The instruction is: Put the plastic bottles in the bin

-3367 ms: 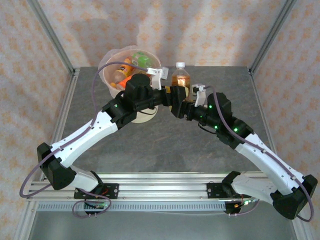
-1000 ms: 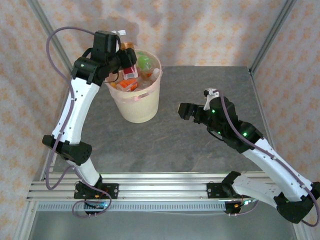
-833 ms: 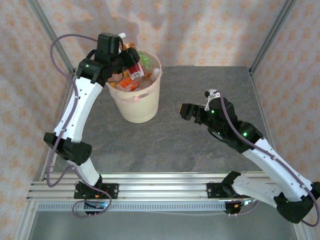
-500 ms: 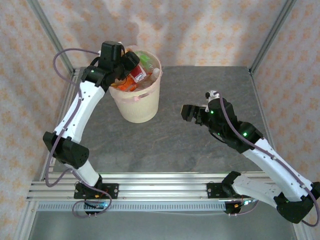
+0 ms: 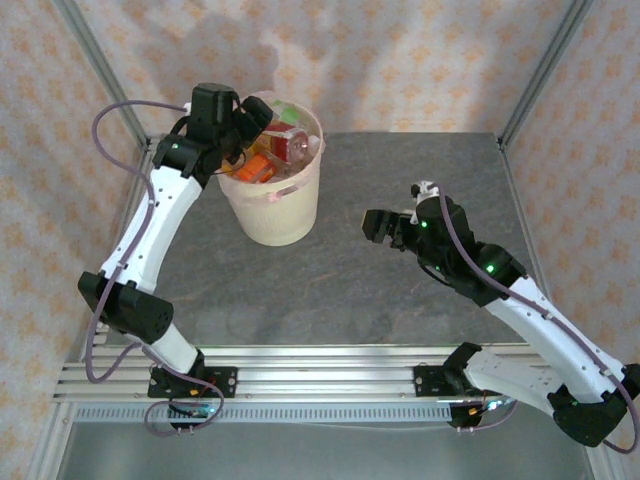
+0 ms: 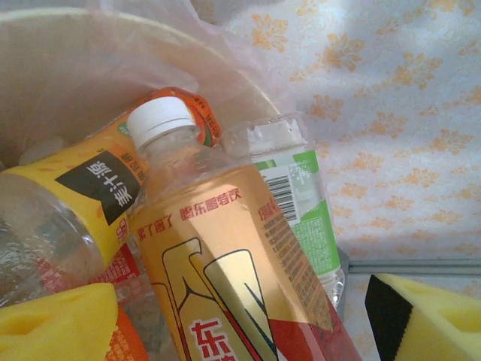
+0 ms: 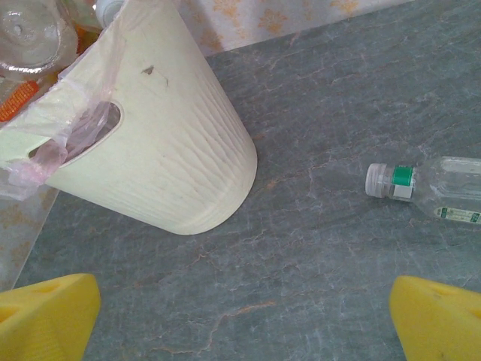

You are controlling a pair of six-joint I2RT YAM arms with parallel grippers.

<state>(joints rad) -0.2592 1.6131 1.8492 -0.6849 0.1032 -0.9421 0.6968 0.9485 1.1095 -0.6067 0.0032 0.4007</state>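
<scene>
The left pincer [image 5: 248, 124] has just spread wide above the bin [image 5: 285, 215], and its orange-labelled bottle [image 6: 225, 278] now lies on the heap inside. The right pincer [image 5: 371, 225] gapes empty; one clear bottle [image 7: 432, 194] is left on the counter [image 7: 316, 263].

bin [image 5: 272, 215]: upright on the table [image 5: 350, 300], far left part
plastic bottles [image 5: 282, 143]: piled in the bin, up to its rim
lone bottle [image 7: 443, 197]: on its side on the table, right of the bin in the right wrist view, apart
</scene>
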